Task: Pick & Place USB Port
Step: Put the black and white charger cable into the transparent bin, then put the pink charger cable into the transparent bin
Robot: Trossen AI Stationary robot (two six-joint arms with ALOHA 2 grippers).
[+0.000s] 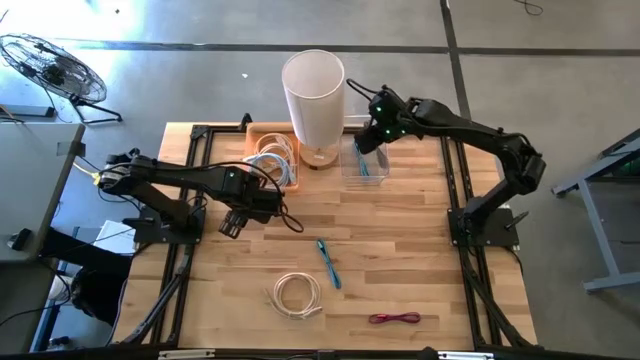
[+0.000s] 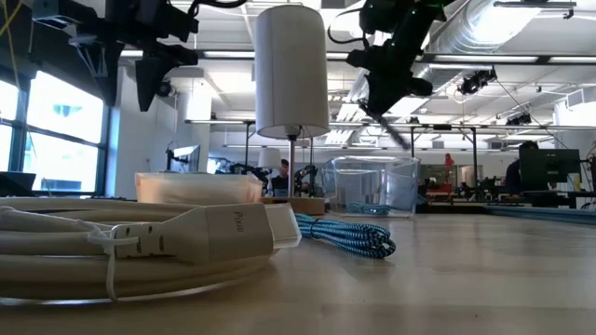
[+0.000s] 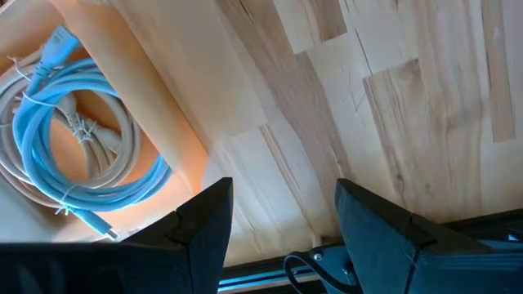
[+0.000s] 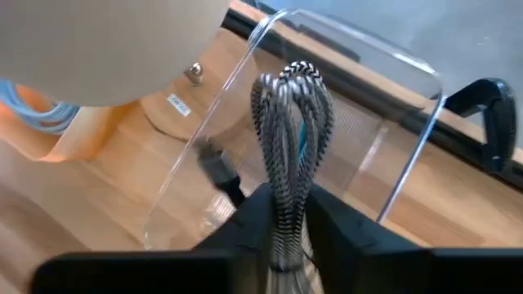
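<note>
My right gripper point(image 1: 368, 140) hangs over a clear plastic box point(image 1: 366, 162) at the table's far side and is shut on a bundled black-and-white braided cable point(image 4: 290, 131). The cable's dark plug point(image 4: 217, 169) dangles beside the bundle, over the box. My left gripper point(image 1: 232, 222) is open and empty, raised above the bare wood beside the near edge of an orange tray point(image 1: 272, 155). The tray holds a blue cable coil point(image 3: 78, 155) and a white one. A blue braided cable point(image 1: 328, 262), a white coil point(image 1: 297, 295) and a red cable point(image 1: 395, 318) lie on the table. My right gripper pinches the folded bundle of the braided cable point(image 4: 286, 196) between its two fingers, several strands together. The looped end point(image 4: 298, 77) sticks out past the fingertips. The cable is lifted clear, above the clear box's open top point(image 4: 351, 57).
A tall white lamp point(image 1: 313, 95) on a wooden foot stands between the orange tray and the clear box, close to my right gripper. In the low view the white coil point(image 2: 140, 247) fills the foreground. Bare wood lies in the table's middle and right.
</note>
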